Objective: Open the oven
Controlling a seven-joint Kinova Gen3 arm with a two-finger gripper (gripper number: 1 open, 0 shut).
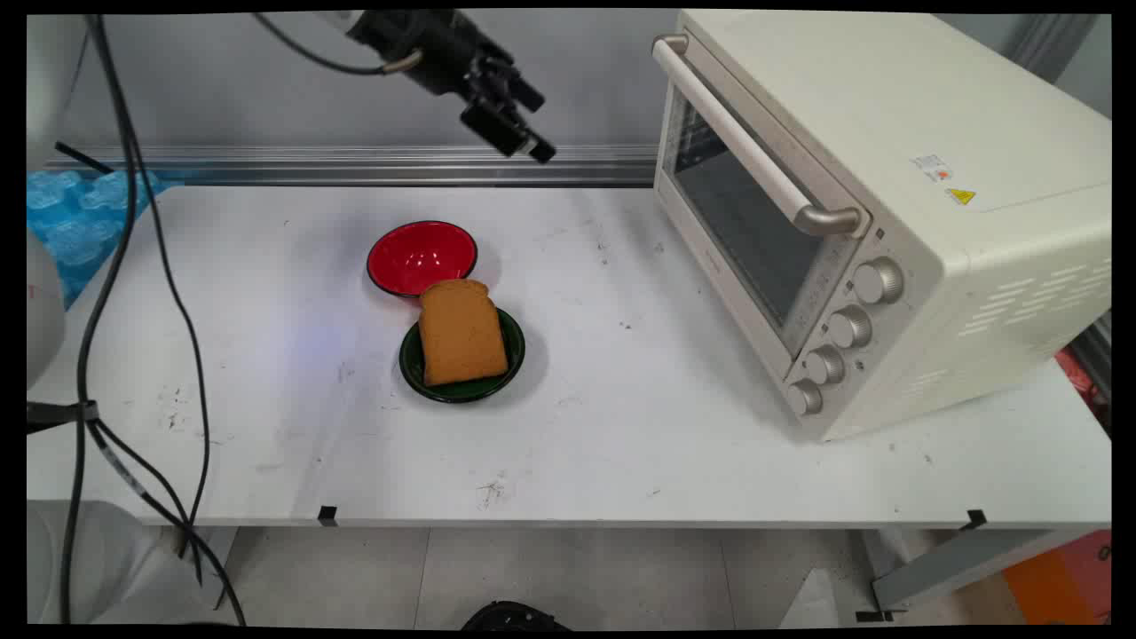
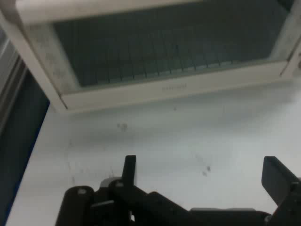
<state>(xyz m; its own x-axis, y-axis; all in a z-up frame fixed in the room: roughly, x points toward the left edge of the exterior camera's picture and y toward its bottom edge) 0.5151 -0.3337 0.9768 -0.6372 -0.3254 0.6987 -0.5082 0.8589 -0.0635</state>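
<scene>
My pincer hangs high above the far side of the table, its fingers spread wide with nothing between them. It is tilted toward the toaster oven, so the hand view shows that oven's shut glass door and the bare table before it. Well below and nearer the camera, a slice of toast lies across a green dish, overhanging its rim. A red bowl sits just behind, touching or nearly touching it.
</scene>
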